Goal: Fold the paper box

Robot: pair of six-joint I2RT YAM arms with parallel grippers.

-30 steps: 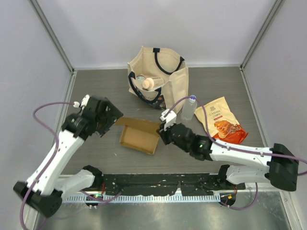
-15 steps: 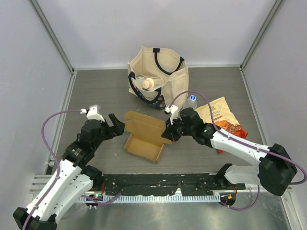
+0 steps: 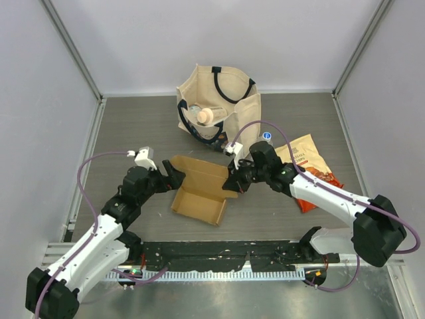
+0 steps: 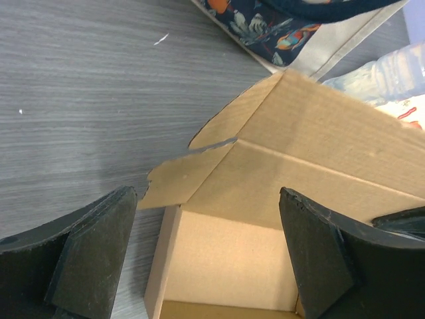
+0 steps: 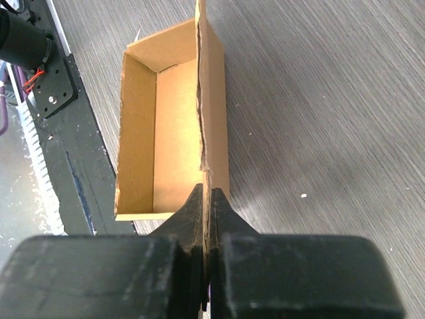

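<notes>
The paper box is a brown kraft box, partly set up as an open tray with its lid flap raised, at the table's middle. My right gripper is shut on the right edge of the box's raised lid; the wrist view shows the thin cardboard edge pinched between the fingers. My left gripper is open at the box's left back corner. In the left wrist view the box's inside and lid flap lie between the spread fingers, which touch nothing.
A cream canvas tote bag with bottles inside stands behind the box. A clear water bottle and an orange-and-cream snack pouch lie to the right. A black rail runs along the near edge.
My left arm has swung down and in toward the box's left back corner. My right gripper has stayed nearly in place, keeping hold of the lid's right edge; the box turned slightly.
</notes>
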